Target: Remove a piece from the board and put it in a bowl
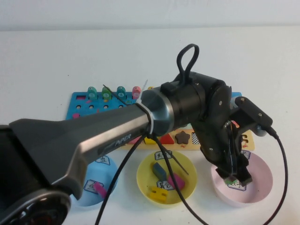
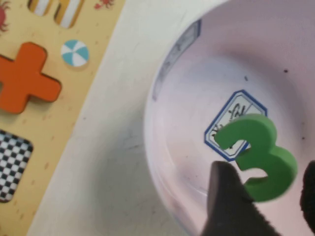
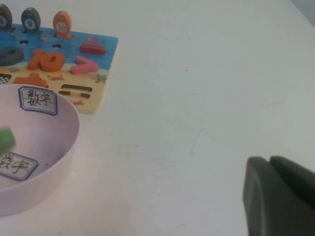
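Left wrist view: left gripper (image 2: pixel 263 196) has let go of green piece (image 2: pixel 258 155) in pink bowl (image 2: pixel 167 88); right gripper (image 3: pixel 280 196) apart.

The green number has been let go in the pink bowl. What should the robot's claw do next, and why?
Probably just back away. The left claw has let go of the green number inside the pink bowl's rim, just above its bottom label, so letting go should drop it in. The right claw rests shut over bare table beside the bowl, away from the board.
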`<state>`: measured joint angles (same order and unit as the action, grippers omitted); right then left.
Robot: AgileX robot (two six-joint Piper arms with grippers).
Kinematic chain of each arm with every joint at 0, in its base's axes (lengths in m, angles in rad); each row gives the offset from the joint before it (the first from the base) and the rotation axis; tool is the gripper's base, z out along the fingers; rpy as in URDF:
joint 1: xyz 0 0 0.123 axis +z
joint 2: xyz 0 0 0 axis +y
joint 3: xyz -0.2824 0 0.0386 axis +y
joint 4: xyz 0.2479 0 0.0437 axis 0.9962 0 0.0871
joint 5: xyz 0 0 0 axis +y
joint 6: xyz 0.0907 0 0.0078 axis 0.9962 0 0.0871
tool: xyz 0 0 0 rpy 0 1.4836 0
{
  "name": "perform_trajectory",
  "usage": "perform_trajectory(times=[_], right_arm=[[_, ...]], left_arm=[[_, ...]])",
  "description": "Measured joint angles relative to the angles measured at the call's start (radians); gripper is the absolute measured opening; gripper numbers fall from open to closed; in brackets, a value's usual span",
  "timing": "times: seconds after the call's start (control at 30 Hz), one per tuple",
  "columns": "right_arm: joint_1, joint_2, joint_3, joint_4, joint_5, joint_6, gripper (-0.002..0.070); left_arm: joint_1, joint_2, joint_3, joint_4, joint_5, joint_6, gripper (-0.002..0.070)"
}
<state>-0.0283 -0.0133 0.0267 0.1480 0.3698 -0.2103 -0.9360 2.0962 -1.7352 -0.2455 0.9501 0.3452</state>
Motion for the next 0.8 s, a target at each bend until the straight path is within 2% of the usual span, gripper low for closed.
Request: perform_trajectory(times=[0.13, 0.27, 0.37, 0.47, 0.53, 0.63, 0.8], right_arm=[[0.000, 0.000, 0.000, 0.002, 0.000, 0.000, -0.0017], [0.000, 0.000, 0.000, 0.002, 0.000, 0.000, -0.0017], [0.000, 0.000, 0.000, 0.002, 0.000, 0.000, -0.0017], [0.000, 0.000, 0.000, 0.002, 0.000, 0.000, -0.0017], [0.000, 0.000, 0.000, 0.002, 0.000, 0.000, -0.0017], [0.000, 0.000, 0.000, 0.002, 0.000, 0.000, -0.0017], [0.000, 0.000, 0.000, 0.002, 0.000, 0.000, -0.0017]], left_arm=[[0.019, -0.002, 0.002, 0.038, -0.010, -0.039, 0.0384], [0.025, -0.052, 0.040, 0.080, -0.078, -0.047, 0.0398], [0.027, -0.150, 0.153, 0.086, -0.225, -0.048, 0.0323], [0.031, -0.293, 0.349, 0.086, -0.429, -0.049, 0.0146], [0.038, -0.397, 0.488, 0.086, -0.556, -0.049, 0.0061], [0.050, -0.553, 0.667, 0.088, -0.683, -0.054, 0.0018], [0.056, -0.854, 0.899, 0.088, -0.844, -0.060, 0.0001]])
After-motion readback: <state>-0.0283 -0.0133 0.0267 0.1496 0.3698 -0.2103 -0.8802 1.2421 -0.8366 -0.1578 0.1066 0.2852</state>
